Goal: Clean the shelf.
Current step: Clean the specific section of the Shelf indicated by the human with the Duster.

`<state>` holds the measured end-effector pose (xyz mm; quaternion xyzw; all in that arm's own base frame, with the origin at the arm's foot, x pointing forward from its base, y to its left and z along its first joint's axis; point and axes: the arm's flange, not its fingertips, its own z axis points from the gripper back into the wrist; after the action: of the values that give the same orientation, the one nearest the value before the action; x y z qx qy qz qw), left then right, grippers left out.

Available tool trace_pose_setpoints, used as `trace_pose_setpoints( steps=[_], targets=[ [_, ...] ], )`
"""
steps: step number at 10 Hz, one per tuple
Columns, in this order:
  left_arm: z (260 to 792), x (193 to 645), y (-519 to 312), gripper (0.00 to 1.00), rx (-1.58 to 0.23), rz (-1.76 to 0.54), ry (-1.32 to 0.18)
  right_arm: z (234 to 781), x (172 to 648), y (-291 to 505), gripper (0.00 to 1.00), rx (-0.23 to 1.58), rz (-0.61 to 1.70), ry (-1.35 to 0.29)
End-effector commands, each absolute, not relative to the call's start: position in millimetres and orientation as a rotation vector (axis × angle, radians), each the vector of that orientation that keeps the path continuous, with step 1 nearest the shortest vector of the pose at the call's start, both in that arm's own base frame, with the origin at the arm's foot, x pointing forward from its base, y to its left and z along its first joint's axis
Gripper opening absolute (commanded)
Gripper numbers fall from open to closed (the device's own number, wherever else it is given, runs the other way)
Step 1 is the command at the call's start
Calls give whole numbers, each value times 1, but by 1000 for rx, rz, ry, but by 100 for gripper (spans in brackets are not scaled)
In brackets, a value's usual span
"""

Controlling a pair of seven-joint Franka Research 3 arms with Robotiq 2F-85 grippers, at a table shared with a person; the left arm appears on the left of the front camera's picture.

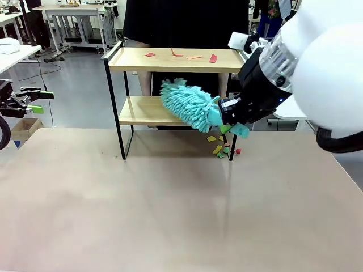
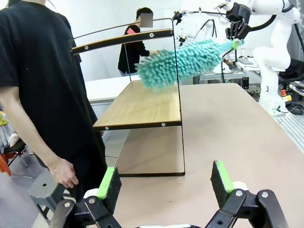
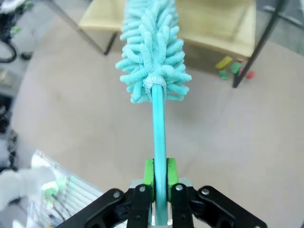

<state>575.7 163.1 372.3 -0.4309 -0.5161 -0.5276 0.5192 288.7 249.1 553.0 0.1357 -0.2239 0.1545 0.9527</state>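
The right jaws clamp the teal duster by its handle, with its head just ahead of them over the shelf's lower board. The left jaws gape empty, well apart. Risk: the handle could catch the end post beside the right jaws and shove the light shelf, and the paper scraps above them could be missed.

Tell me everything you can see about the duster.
The duster has a fluffy teal head of noodle-like microfiber strands on a thin teal handle. The right end effector is shut on the handle. The head sits tilted between the two boards of the shelf, over the lower board's right half. Whether it touches the board is unclear.
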Motion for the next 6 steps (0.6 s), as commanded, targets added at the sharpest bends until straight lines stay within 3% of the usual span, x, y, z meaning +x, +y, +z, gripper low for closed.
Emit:
trace_pose_setpoints(
  steps=[1, 4, 6],
  targets=[
    [375, 573, 163, 100, -1030, -1282, -1235, 566, 284, 234, 14, 344, 482, -408],
    [375, 573, 163, 100, -1030, -1282, -1235, 572, 265, 225, 14, 436, 634, -326],
    [375, 573, 163, 100, -1030, -1282, -1235, 575, 248, 209, 14, 448, 674, -165]
  ],
)
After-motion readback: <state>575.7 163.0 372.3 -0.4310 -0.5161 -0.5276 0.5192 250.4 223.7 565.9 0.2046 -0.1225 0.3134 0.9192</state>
